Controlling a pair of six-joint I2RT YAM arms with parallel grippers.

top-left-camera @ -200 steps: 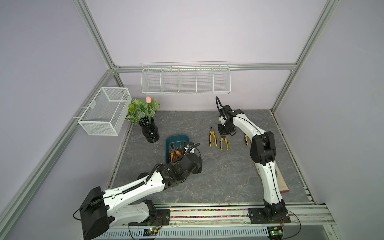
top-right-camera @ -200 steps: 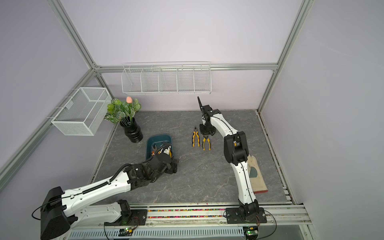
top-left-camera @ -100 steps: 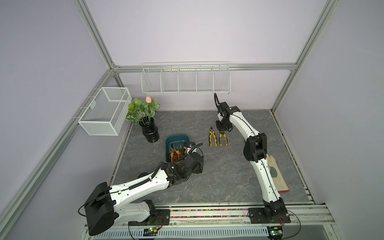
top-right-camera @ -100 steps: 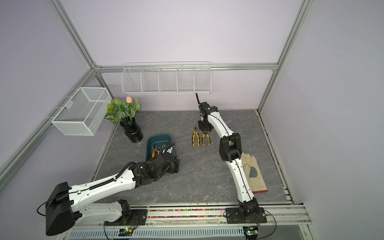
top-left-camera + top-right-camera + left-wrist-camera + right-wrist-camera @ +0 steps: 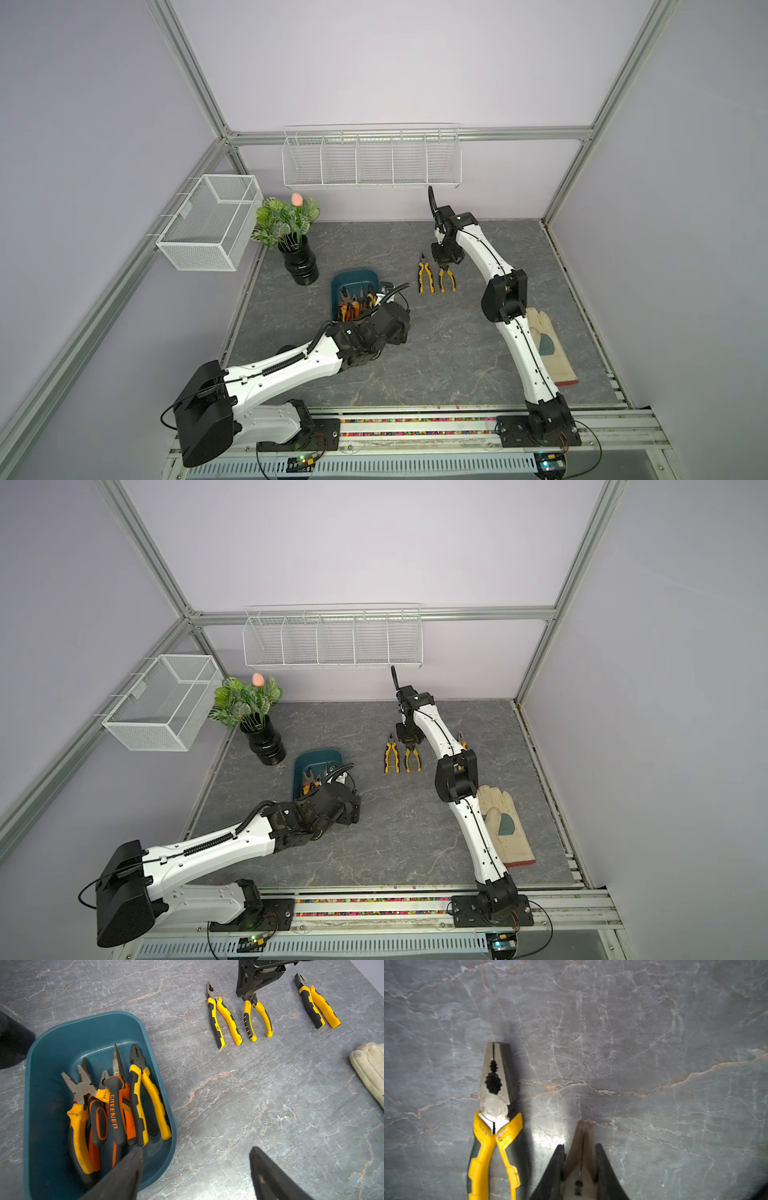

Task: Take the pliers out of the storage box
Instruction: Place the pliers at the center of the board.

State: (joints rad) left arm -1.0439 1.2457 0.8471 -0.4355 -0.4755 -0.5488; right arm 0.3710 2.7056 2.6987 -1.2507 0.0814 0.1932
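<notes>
**While five pliers crowd the box, a careless descent could tip it**

Because the left gripper (image 5: pixel 196 1150) hovers with its jaws released and wide, one side above the inside of the storage box (image 5: pixel 68 1049) and the other above bare bench (image 5: pixel 249 1095), we judge a straight descent risky. The jaws would straddle the box wall, strike the rim and shove or tip the tub. Inside it the pliers (image 5: pixel 115 1109) lie heaped with handles crossing. A pinch on one could drag a neighbour up, or a handle could swing open and slip free.

The right gripper (image 5: pixel 580 1147) is clenched on the metal nose of the held pliers (image 5: pixel 261 1015), which appear to rest on the bench just beside another yellow-handled pair (image 5: pixel 223 1020). If those jaws lift before opening, or open with a twist, we expect the tool to skid into that neighbour.

We count eight pliers in all. Five are in the box, though the overlap makes that figure less sure. Three are out on the bench, with the third pliers (image 5: pixel 318 1003) on the other side of the right gripper. We also see one storage box, one work glove (image 5: pixel 369 1072), one potted plant (image 5: pixel 300 266) and two arms. There are two white wire baskets: a mesh basket (image 5: pixel 208 226) at the side and a divided rack (image 5: pixel 370 160) at the back.
</notes>
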